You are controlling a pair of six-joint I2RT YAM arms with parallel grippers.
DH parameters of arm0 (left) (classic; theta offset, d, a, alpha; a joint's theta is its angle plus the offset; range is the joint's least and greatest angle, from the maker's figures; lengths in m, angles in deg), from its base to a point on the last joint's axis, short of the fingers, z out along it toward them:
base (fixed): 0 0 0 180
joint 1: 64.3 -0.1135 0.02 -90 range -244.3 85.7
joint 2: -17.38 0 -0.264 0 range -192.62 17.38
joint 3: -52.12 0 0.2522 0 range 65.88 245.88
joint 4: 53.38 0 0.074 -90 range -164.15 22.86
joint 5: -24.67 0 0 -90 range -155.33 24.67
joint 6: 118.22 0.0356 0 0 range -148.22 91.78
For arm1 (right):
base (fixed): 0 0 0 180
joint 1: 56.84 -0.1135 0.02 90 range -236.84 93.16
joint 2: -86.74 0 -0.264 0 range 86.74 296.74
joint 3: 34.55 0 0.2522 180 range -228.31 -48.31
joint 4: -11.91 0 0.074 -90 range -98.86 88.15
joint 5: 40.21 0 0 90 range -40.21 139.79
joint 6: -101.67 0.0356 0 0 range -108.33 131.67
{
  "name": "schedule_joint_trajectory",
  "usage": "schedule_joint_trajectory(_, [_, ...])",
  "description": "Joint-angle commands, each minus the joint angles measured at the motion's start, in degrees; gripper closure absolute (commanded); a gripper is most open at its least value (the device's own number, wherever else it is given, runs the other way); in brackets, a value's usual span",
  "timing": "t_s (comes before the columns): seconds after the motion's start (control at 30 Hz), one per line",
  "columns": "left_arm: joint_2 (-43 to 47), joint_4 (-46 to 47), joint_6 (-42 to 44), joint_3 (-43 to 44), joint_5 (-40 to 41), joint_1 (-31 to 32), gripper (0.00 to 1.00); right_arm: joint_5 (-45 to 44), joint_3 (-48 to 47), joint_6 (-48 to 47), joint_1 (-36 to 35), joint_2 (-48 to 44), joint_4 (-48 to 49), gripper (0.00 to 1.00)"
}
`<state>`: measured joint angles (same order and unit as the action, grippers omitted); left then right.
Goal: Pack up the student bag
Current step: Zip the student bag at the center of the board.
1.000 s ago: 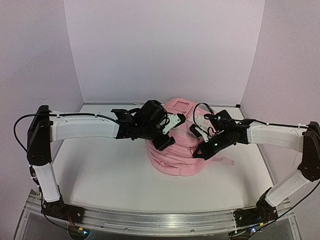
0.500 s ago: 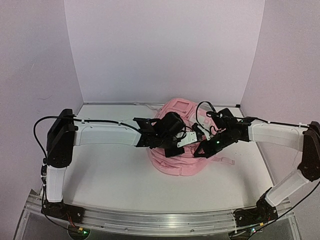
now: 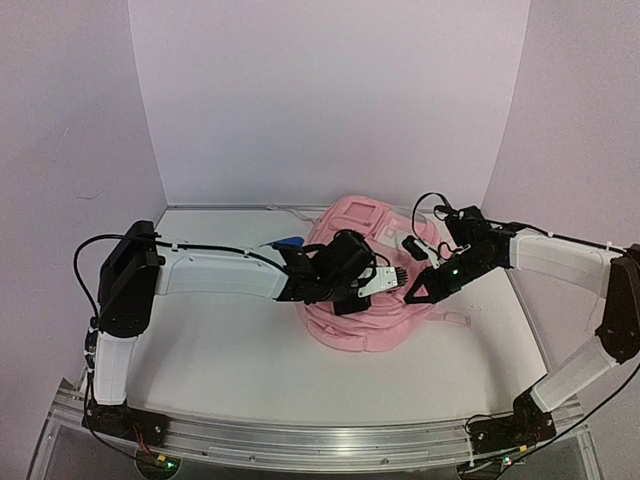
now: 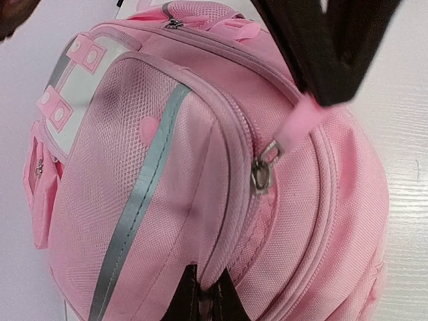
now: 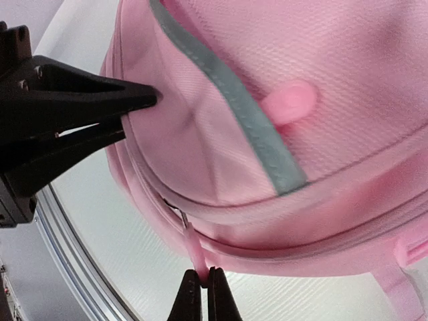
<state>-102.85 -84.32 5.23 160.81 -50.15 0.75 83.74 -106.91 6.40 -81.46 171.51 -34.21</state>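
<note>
Right claw (image 5: 202, 287): pressed together on the thin pink zip pull tab (image 5: 194, 249) of the main compartment.
Left claw (image 4: 204, 297): nipped shut on a fold of pocket fabric just beside that zip, seemingly bracing it.
Bag: large soft pink fabric backpack (image 3: 350, 322) with grey trim, lying mid-way across the white table (image 3: 220, 350), between both arms.
Done: both holds look set.
Left: zip looks closed or barely parted; opening, loading and closing remain.

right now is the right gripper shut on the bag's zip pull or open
Shut on it: the right gripper pinches the pink zip pull of the student bag, fingertips meeting with no gap.
</note>
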Motion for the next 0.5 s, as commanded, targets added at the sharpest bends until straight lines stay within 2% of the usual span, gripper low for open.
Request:
schedule_joint_trajectory(0.0, [5.2, -7.6, -3.6, -4.3, 1.0, -0.1, 1.0, -5.4, -4.2, -6.6, 7.9, -0.3, -3.9, 1.0])
schedule_joint_trajectory(0.27, [5.7, -7.0, -4.6, -6.7, 1.6, -0.1, 1.0, -5.6, -11.6, -10.4, 16.0, 7.0, -4.7, 1.0])
schedule_joint_trajectory(0.4, [5.5, -6.3, -5.5, -5.8, 1.0, -0.1, 1.0, 4.6, -12.6, -12.2, 16.1, 6.0, -8.1, 0.99])
schedule_joint_trajectory(0.47, [4.8, -6.3, -6.1, -4.5, 0.4, -0.1, 1.0, 9.2, -10.1, -10.2, 15.4, 3.3, -8.3, 0.89])
